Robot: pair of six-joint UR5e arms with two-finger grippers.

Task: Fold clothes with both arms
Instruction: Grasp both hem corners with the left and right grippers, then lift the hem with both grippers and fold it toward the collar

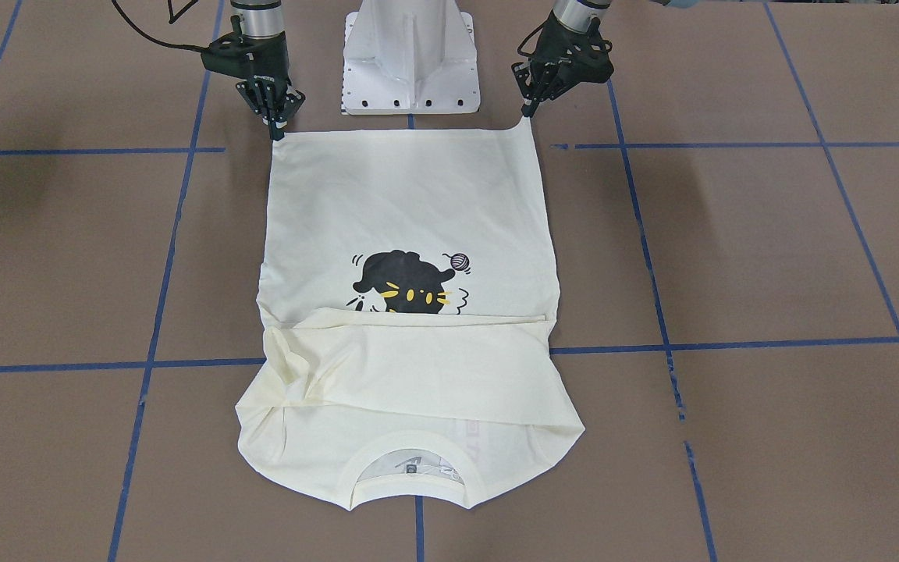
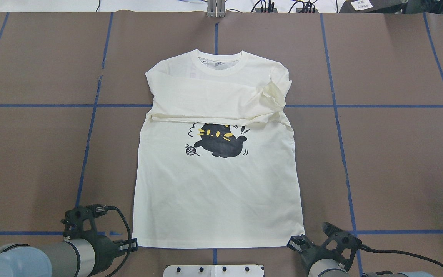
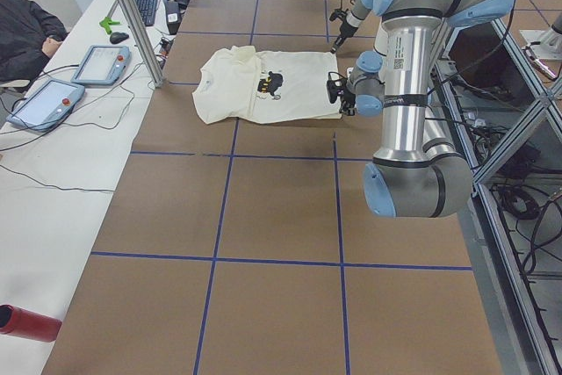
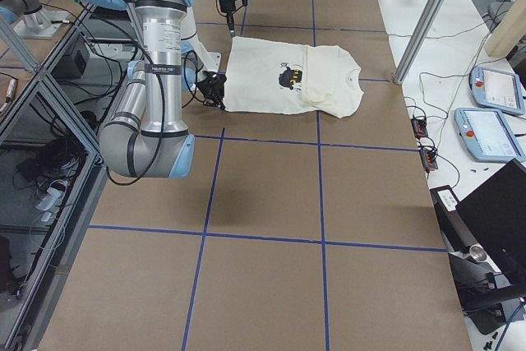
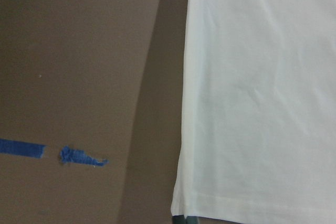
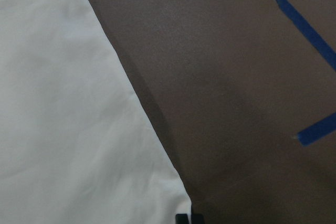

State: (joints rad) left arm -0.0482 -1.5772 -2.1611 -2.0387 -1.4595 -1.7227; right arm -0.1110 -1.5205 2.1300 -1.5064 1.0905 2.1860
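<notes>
At our left gripper (image 1: pixel 526 113): fingers pinched on a hem corner of the shirt (image 1: pixel 410 203), pulling it to a point.
At our right gripper (image 1: pixel 276 131): clamped on the other hem corner.
Shirt: we see it flat ahead of both grippers, cat print (image 1: pixel 406 282) up.

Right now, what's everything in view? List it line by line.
shirt: one, cream, black cat print, mid-table, sleeves folded in
table: one, brown, under everything
tape: grid lines, blue, on table
base: one, white, robot's table edge
pendants: two, grey, side bench
person: one, dark sleeve, by bench
left arm, right arm: two, silver, blue caps, hem side
left pincer: one, black, shut on hem corner
right pincer: one, black, shut on other hem corner
</notes>
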